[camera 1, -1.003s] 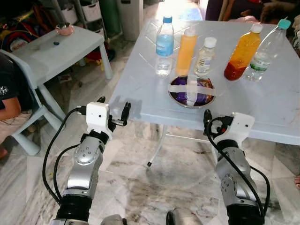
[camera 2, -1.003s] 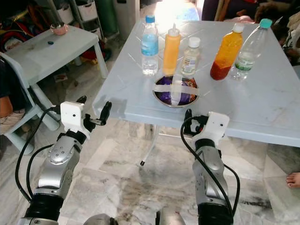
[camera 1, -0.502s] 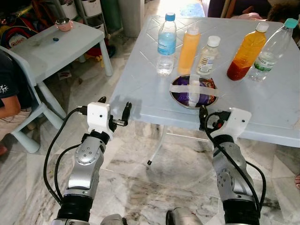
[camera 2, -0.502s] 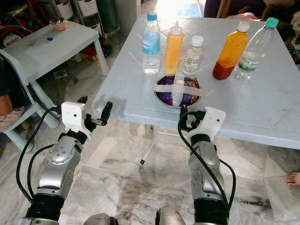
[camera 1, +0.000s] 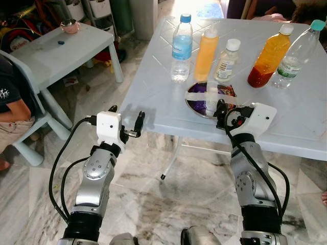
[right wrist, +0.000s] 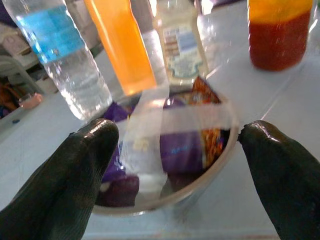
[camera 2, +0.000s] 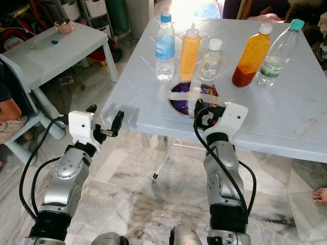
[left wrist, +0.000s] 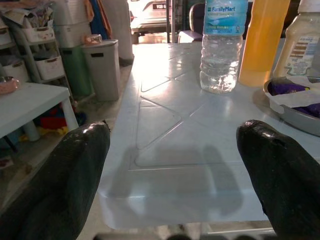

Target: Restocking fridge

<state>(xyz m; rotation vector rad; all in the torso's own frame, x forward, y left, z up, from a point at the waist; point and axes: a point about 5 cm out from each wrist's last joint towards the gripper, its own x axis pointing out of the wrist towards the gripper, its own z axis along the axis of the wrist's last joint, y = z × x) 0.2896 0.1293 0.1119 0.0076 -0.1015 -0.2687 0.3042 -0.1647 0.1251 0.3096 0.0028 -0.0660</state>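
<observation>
Reaching for the taped bowl (camera 1: 209, 99), which sits near the front edge of the counter (camera 1: 286, 117), just in front of the row of bottles. Right tool (right wrist: 172, 150), fingers spread wide, is level with the bowl's near rim, one finger (right wrist: 75, 160) to each side. Left tool (camera 1: 126, 118), also wide and empty, hovers at the counter's edge, well to the left of the bowl. Judged best practice: advance straight until both fingers bracket the rim, close below the lip, and lift level, clear of the orange squeeze bottle (camera 1: 206, 47) behind.
</observation>
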